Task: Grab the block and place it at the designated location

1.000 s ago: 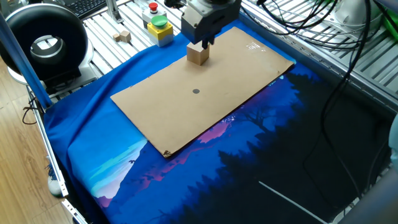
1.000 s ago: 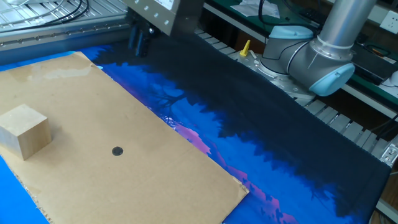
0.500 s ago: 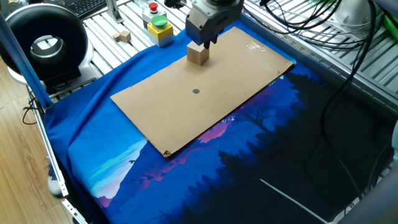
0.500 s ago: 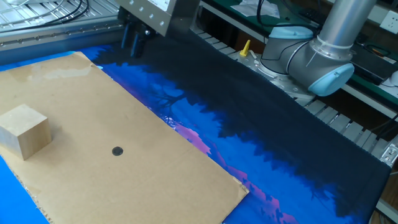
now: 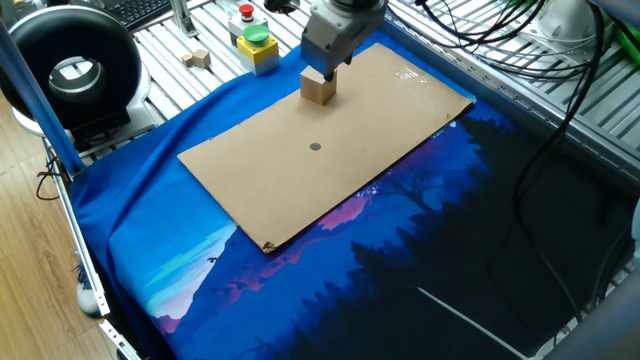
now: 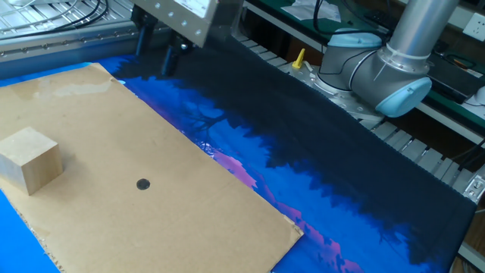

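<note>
The block (image 5: 318,87), a light-tan wooden cube, sits on the far part of the brown cardboard sheet (image 5: 380,130); in the other fixed view it (image 6: 29,159) is at the left edge. The designated location, a dark grey dot (image 5: 315,147), lies on the cardboard nearer the middle, apart from the block, and also shows in the other fixed view (image 6: 142,183). My gripper (image 5: 326,68) hovers high up, well clear of the block. In the other fixed view the gripper (image 6: 154,61) hangs over the cardboard's far edge with its fingers apart and nothing between them.
A smaller pale cube (image 5: 197,58) and a yellow box with green and red buttons (image 5: 256,45) stand on the metal slats behind the cardboard. A black round device (image 5: 70,70) is at the far left. The arm's base (image 6: 386,68) and cables sit beyond the blue cloth (image 5: 150,250).
My gripper has shifted a little, leftward in the other fixed view, staying raised well clear of the block. The block and the dot have not moved.
</note>
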### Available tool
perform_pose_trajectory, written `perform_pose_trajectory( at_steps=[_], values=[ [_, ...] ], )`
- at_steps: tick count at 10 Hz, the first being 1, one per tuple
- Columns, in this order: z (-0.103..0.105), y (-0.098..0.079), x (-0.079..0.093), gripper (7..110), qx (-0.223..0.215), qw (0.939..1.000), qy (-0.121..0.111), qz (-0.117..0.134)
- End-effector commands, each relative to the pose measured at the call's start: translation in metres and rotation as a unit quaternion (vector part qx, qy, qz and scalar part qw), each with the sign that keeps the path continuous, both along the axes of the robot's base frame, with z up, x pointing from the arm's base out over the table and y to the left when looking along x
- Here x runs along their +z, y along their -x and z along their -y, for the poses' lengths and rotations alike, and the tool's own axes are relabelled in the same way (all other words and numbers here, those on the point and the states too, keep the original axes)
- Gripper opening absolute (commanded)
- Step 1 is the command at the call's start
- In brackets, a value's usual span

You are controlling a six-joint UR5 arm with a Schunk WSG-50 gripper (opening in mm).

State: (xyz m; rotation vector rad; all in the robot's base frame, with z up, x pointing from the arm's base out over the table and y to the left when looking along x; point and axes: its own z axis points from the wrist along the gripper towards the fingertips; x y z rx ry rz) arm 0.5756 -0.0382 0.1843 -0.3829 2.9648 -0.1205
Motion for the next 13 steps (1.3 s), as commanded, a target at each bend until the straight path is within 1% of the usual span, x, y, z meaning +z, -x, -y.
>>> perform_pose_trajectory(
  at_steps=[1, 2, 3, 4, 5, 7, 8, 12, 13],
  values=[
    [-0.012, 0.001, -0.003, 44, 0.057, 0.9983, -0.015, -0.001],
    [-0.009, 0.000, -0.003, 66, 0.044, 0.9990, -0.011, 0.001],
    [-0.004, -0.001, -0.004, 66, 0.031, 0.9995, -0.005, 0.003],
    [0.001, -0.004, -0.006, 66, 0.021, 0.9997, -0.004, 0.014],
    [0.004, -0.006, -0.008, 66, 0.017, 0.9996, -0.006, 0.022],
    [0.011, -0.009, -0.015, 66, 0.020, 0.9993, -0.001, 0.032],
    [0.012, -0.008, -0.018, 66, 0.020, 0.9992, -0.003, 0.034],
    [0.006, -0.001, -0.016, 66, 0.008, 0.9995, -0.021, 0.021],
    [0.003, 0.003, -0.016, 66, 0.002, 0.9995, -0.028, 0.014]
  ],
)
